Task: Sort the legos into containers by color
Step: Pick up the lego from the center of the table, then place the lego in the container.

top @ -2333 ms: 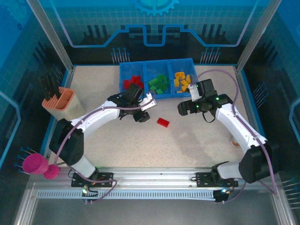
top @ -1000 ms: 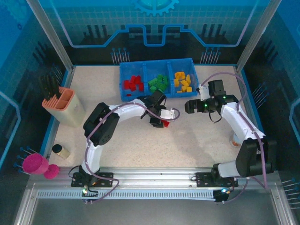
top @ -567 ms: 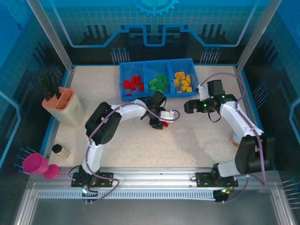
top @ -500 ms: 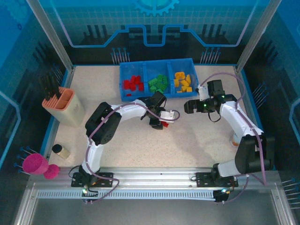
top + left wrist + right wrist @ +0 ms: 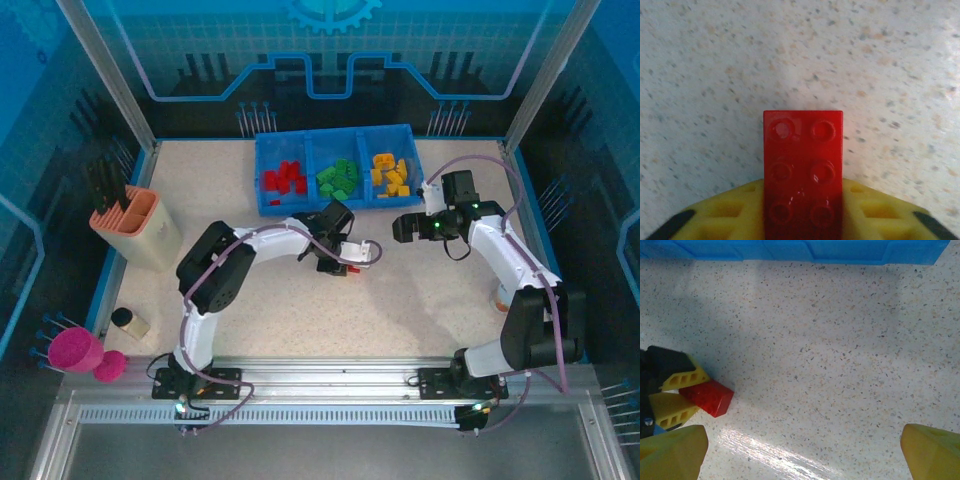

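A red lego (image 5: pixel 803 170) lies studs-up on the speckled table, and my left gripper (image 5: pixel 803 215) is closing on it, a yellow finger (image 5: pixel 725 212) at each long side. From the right wrist the same red lego (image 5: pixel 707 396) pokes out of those yellow fingers (image 5: pixel 682 377). Overhead, the left gripper (image 5: pixel 342 262) sits just below the blue tray (image 5: pixel 335 206). The containers hold red legos (image 5: pixel 284 180), green legos (image 5: pixel 338 178) and orange-yellow legos (image 5: pixel 390 174). My right gripper (image 5: pixel 400 228) hovers open to the right; the right gripper (image 5: pixel 802 455) has bare table between its fingertips.
A peach-and-cream tool holder (image 5: pixel 135 225) stands at the left edge, a small can (image 5: pixel 128 322) below it and pink objects (image 5: pixel 78 350) at the lower left. A small round object (image 5: pixel 497 298) lies near the right arm. The tray's front wall (image 5: pixel 790 250) is ahead of the right gripper.
The left gripper, which had swung from the tray down to the loose red lego, is closing its jaws on it. The right arm has shifted slightly right and lower.
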`<state>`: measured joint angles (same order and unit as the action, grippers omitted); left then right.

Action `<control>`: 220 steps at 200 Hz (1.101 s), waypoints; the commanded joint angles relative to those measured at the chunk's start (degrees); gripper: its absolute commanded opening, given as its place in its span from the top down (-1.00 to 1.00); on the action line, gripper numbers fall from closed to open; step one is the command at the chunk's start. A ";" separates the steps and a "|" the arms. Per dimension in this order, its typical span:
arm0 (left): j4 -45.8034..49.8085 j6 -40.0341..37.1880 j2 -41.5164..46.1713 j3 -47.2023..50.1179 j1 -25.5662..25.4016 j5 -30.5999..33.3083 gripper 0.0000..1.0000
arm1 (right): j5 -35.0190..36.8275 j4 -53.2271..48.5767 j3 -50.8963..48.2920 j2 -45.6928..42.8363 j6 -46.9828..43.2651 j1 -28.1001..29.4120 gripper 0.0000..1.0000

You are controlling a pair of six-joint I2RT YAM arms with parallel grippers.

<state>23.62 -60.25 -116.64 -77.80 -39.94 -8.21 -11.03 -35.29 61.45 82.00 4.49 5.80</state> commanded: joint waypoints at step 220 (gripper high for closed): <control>3.27 23.18 -5.37 -40.18 23.70 13.30 0.68 | 2.39 -2.34 2.62 -2.26 2.78 0.79 -1.00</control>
<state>25.69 -39.31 -116.57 -112.42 -18.20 -0.10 -10.72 -35.55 62.13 81.76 6.26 5.98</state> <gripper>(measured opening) 0.307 0.998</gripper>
